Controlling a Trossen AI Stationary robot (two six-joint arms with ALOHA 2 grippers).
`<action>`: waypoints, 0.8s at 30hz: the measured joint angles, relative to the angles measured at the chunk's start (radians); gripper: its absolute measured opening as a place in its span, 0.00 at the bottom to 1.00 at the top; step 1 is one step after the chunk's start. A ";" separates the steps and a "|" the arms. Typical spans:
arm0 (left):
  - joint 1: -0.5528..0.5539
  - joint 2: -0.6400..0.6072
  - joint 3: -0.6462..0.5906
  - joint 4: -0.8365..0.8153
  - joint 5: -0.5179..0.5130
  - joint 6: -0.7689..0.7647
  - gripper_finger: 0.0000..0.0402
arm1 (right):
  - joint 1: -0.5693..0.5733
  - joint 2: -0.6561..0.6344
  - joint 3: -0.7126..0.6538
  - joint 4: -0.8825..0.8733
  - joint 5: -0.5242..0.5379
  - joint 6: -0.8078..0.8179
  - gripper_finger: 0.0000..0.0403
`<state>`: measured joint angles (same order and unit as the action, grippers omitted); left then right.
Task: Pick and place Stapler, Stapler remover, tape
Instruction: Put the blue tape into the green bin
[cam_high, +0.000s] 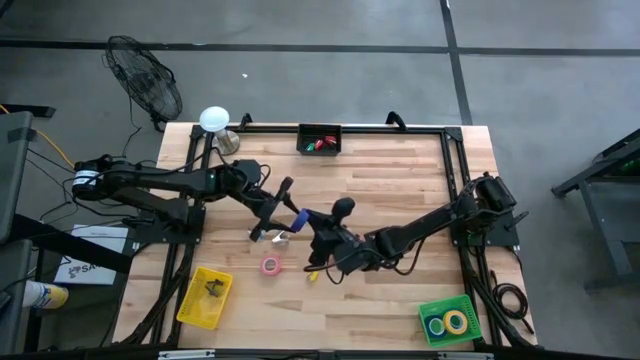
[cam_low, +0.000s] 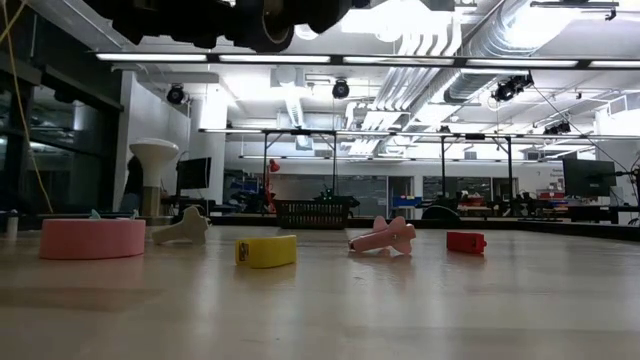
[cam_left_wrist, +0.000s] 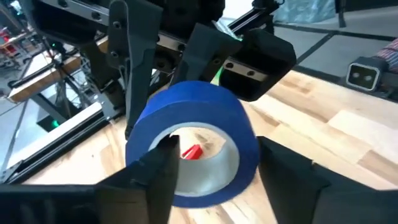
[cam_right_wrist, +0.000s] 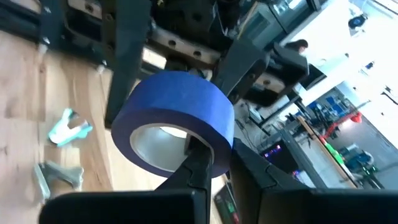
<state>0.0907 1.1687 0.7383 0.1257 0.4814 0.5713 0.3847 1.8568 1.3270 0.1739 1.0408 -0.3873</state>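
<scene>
While a yellow and a blue-green tape roll (cam_high: 447, 322) already sit in the green bin (cam_high: 467, 305), the right gripper (cam_right_wrist: 208, 163) pinches the blue tape roll (cam_right_wrist: 176, 118) mid-table; the left gripper (cam_left_wrist: 214, 171) stands spread around it; the pink roll (cam_high: 270, 265) waits

Low view: both arms cut off by the top edge, only dark undersides showing. High view: contents of the yellow bin (cam_high: 203, 297) and black tray (cam_high: 319, 139) too small to identify. Left wrist view: blue tape roll (cam_left_wrist: 194, 142) hides the table behind it.
</scene>
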 joint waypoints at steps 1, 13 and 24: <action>0.000 0.000 0.000 -0.003 -0.002 0.000 0.53 | 0.001 0.000 0.000 -0.024 0.011 0.016 0.07; 0.001 -0.049 0.000 -0.127 -0.263 0.053 0.59 | 0.040 -0.141 0.000 -0.594 -0.086 0.571 0.07; 0.001 -0.052 0.000 -0.270 -0.340 0.049 0.59 | 0.044 -0.228 0.000 -1.206 -0.788 1.170 0.07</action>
<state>0.0917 1.1164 0.7387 -0.1441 0.1412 0.6204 0.4290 1.6284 1.3270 -1.0322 0.2533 0.7823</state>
